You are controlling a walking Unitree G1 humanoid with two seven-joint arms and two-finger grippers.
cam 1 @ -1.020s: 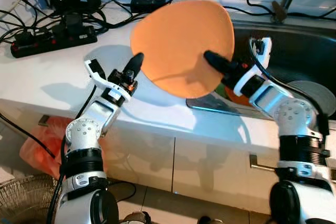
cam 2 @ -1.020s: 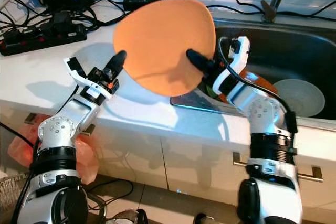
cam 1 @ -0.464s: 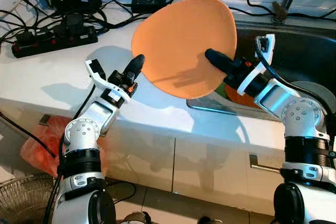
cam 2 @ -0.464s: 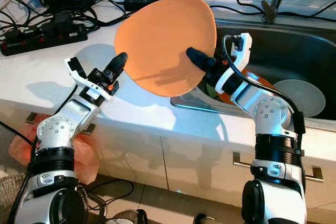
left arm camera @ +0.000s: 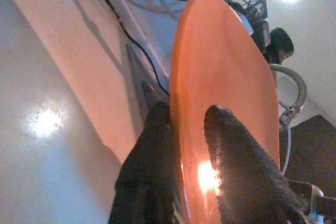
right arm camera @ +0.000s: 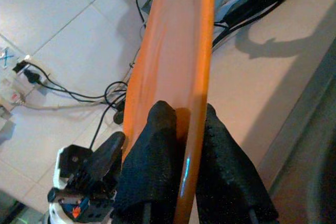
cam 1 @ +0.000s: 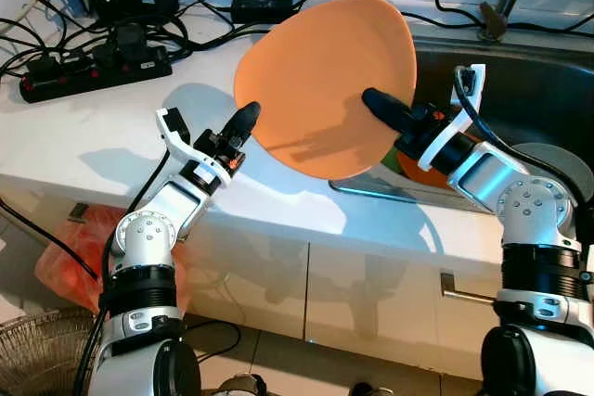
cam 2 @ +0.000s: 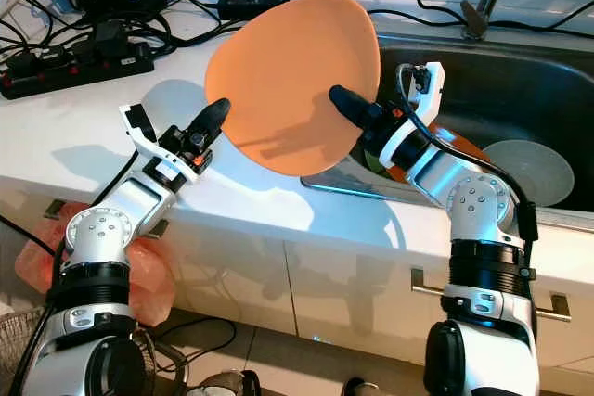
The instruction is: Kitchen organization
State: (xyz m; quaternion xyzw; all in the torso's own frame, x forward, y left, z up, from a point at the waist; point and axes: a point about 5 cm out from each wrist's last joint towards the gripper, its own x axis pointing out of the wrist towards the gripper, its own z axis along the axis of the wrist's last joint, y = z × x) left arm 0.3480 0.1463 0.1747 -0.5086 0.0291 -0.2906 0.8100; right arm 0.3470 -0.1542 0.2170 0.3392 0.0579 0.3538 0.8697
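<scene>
- Orange plate [cam 1: 325, 81] held tilted above the white counter [cam 1: 93, 136], beside the sink [cam 1: 520, 90].
- Left gripper [left arm camera: 184, 145] clamps its 9 o'clock rim.
- Right gripper [right arm camera: 184, 150] clamps its 3 o'clock rim.

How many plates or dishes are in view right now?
3. A large orange plate held upright above the counter edge between the left hand and right hand; a pale dish in the sink; an orange one behind the right arm, mostly hidden. More may be hidden.
</scene>
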